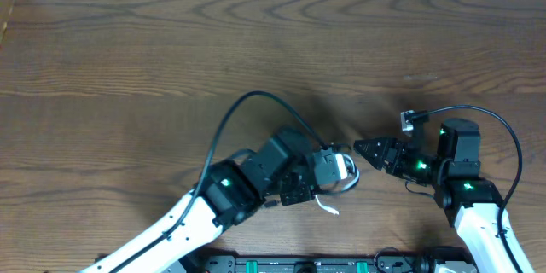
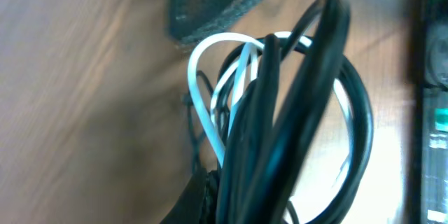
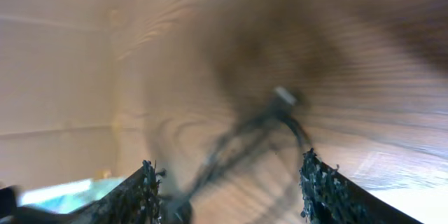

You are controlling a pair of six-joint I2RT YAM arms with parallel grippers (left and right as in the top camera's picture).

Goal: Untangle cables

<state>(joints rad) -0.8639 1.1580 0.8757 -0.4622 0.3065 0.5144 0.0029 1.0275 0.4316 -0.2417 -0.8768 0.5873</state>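
- Two black two-finger grippers sit well above the brown wood-grain bench (image 1: 171,43), tips facing each other.
- Left gripper (image 1: 334,171): jaws closed tight on the cables (image 1: 347,171), a tangled bundle of thin black cords plus one white cord.
- Left wrist view: the cables (image 2: 280,126) fill the frame right at the left gripper. Black loops are wrapped over a white loop, all blurred from being so close.
- White cord end (image 1: 328,207) hangs out of the bundle on the near side of the left gripper, above the bench.
- Right gripper (image 1: 360,148): just to the right of the left gripper, tip close to the bundle. Cannot tell if it touches.
- Right wrist view: right gripper (image 3: 228,161) jaws stand apart, nothing between them. Ahead of them are blurred dark strands with a small pale plug (image 3: 283,96) hanging above the bench.
- Thick black arm cable (image 1: 247,107) arcs over the bench on the far side of the left gripper.
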